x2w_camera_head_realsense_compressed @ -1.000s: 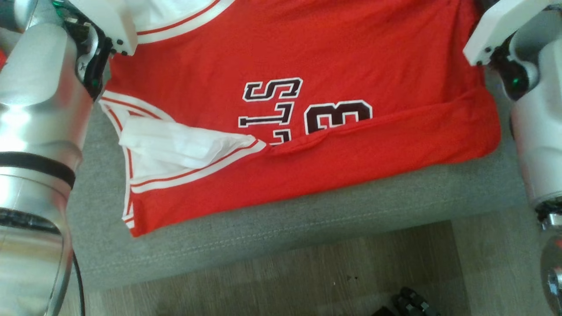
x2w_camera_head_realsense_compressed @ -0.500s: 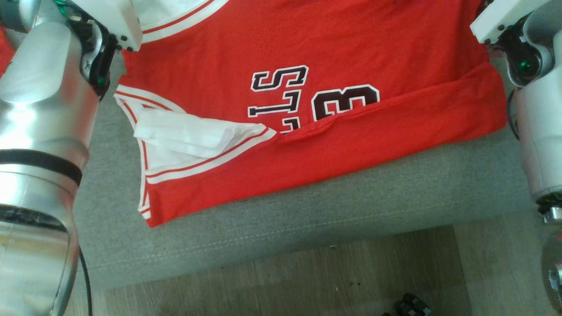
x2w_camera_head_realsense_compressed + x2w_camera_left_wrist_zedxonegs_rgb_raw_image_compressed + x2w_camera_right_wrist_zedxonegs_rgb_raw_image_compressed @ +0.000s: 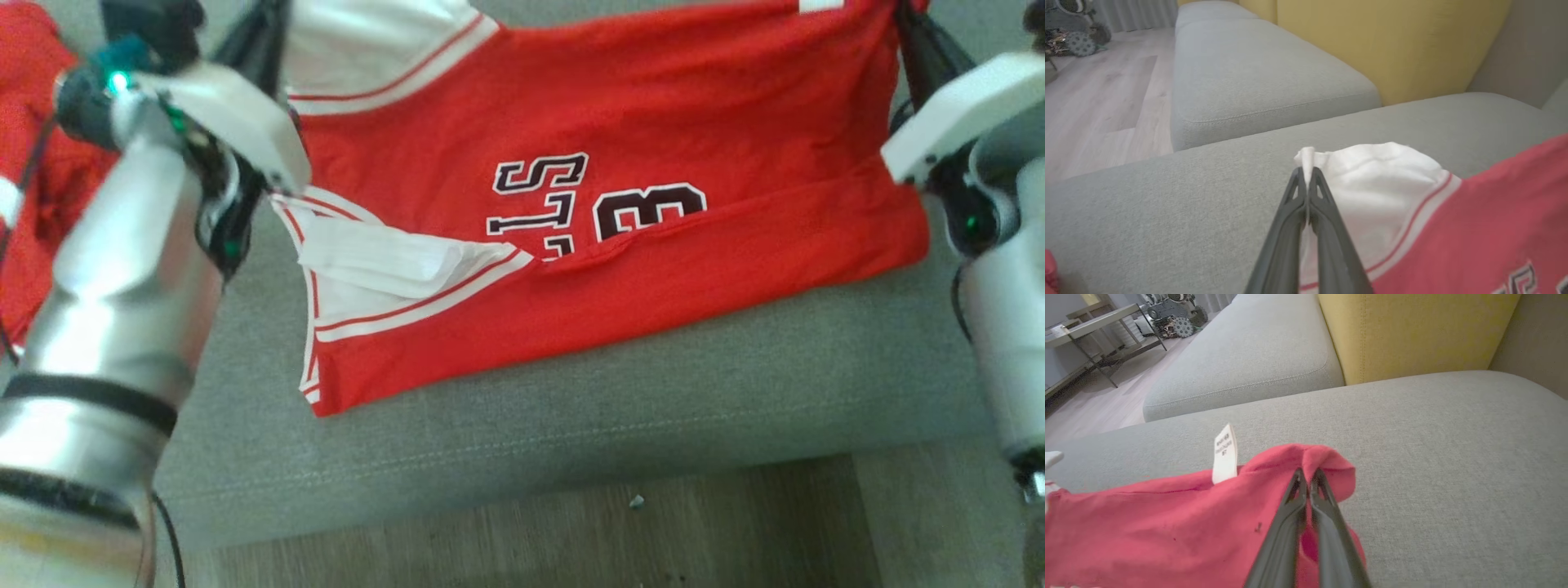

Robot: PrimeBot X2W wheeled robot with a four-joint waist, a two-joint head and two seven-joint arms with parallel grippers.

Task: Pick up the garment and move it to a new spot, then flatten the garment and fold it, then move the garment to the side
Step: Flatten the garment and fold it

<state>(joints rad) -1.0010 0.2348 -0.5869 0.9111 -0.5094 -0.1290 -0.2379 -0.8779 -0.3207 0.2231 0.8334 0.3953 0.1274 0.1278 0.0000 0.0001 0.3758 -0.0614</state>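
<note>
Jaws clamped on garment point(image 3: 653, 106): left gripper point(image 3: 1306, 175) white edge, right gripper point(image 3: 1308, 477) red corner.

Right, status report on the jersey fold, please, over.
Left gripper shut on jersey, white corner. Right gripper shut on its red corner. Near edge folded over on cushion. Other red cloth at left, clear.

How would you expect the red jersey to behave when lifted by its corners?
Probably floppy: the jersey drapes between left gripper and right gripper. Likely light: fingertip pinches hold it. Its folded edge may drag on the sofa.
</note>
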